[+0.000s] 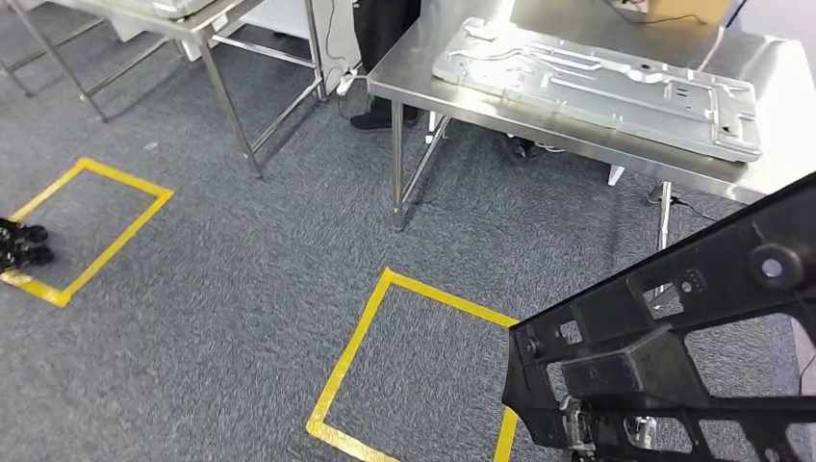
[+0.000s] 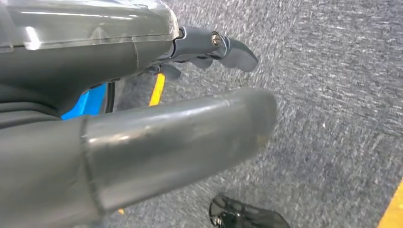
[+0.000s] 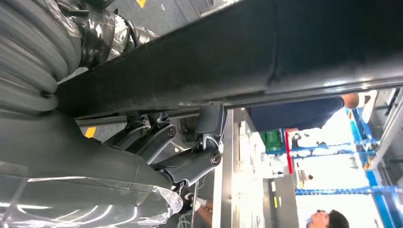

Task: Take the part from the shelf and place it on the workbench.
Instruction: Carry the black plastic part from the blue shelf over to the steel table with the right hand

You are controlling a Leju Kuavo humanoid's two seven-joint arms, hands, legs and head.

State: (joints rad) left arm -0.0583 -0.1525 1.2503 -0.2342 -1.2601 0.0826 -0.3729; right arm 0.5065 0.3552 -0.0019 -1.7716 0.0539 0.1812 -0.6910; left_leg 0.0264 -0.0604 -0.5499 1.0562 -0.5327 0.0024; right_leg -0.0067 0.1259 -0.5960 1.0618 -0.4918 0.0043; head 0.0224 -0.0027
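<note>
A black plastic frame part [image 1: 674,356], ribbed and pierced with cut-outs, hangs tilted above grey carpet, gripped by the robot's right hand [image 3: 176,147]. Ahead stands the steel workbench [image 1: 423,58], already bearing a flat metal panel [image 1: 597,87].

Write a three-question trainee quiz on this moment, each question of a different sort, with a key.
1. True or false: the black part already lies on the workbench.
2. Which hand holds the part? A) left hand B) right hand C) neither
3. Fill in: on the workbench lies a flat ____ panel.

Key: 1. False; it is carried above the carpet, near the yellow floor square. 2. B; its fingers curl around the part's black bar, while the left holds nothing. 3. Metal (silver).
</note>
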